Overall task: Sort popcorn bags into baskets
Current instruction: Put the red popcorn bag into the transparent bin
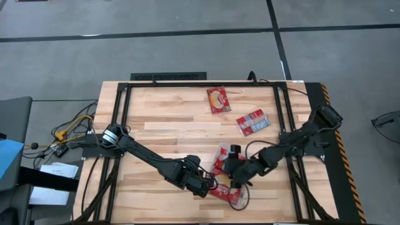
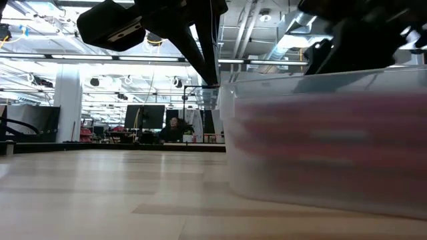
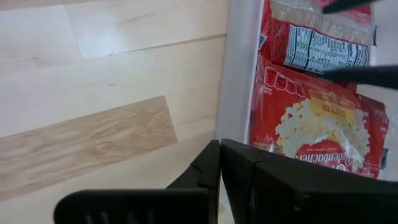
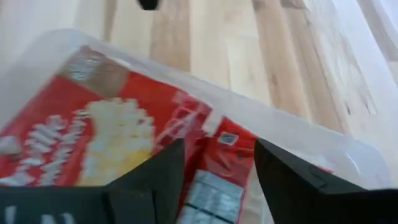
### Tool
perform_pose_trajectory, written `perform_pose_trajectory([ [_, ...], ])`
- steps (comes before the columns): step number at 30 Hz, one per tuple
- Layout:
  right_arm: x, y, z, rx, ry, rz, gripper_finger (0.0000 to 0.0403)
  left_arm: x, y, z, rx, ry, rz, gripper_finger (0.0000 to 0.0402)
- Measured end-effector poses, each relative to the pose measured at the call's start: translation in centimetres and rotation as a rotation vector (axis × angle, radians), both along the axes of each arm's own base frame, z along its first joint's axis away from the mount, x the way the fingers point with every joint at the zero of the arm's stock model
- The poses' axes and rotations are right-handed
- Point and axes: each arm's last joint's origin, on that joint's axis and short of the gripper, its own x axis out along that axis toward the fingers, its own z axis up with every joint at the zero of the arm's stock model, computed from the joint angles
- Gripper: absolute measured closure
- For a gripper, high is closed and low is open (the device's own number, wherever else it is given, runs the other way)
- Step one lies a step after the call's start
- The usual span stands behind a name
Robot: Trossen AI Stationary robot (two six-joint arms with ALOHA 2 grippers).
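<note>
The right gripper (image 4: 217,180) hangs over the clear tray (image 4: 292,134), its fingers (image 4: 158,171) spread apart with nothing between them, just above the popcorn bags (image 4: 112,134) already lying inside. The left gripper (image 3: 219,165) sits at the tray's edge, on the side away from the right arm; its fingers are pressed together, and whether they pinch the tray's wall (image 3: 239,74) or only rest against it cannot be told.

In the high view, the tray (image 1: 239,203) lies near the front edge of the tabletop (image 1: 169,119), between the two grippers, with several red bags stacked flat in it. Two more bags are out on the wood, well apart from the tray towards the far side: one picture-side up (image 1: 219,99) and one showing its white and blue label (image 1: 253,122). So the sorting looks mostly done, with these two left to fetch.

The bags look light, thin and a little floppy, with a smooth wrapper that could slide between the fingers. Lying flat, they offer little to grab from above; a short edge or a corner seems the best place to pinch. The labelled bag is the nearer one for the right arm. The tray looks light too and may shift if bumped.
</note>
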Motion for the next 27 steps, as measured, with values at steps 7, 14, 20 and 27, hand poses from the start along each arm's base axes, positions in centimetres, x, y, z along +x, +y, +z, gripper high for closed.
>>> perform_pose_trajectory([
  [7, 0.7, 0.4, -1.4, 0.021, 0.042, 0.074, 0.0222, 0.0, 0.0, 0.0, 0.011, 0.001, -0.007, 0.0402],
  [14, 0.3, 1.7, -2.1, 0.018, 0.060, 0.132, 0.0249, 0.0, 0.0, 0.0, 0.017, 0.001, -0.012, 0.0402],
  [20, -0.2, 2.6, -1.4, 0.013, 0.045, 0.257, 0.0264, 0.0, 0.1, 0.0, 0.033, 0.002, -0.027, 0.0402],
  [27, 0.0, 2.4, -1.2, -0.022, 0.008, 0.205, 0.0279, 0.0, 0.0, 0.0, 0.033, 0.003, -0.029, 0.0402],
])
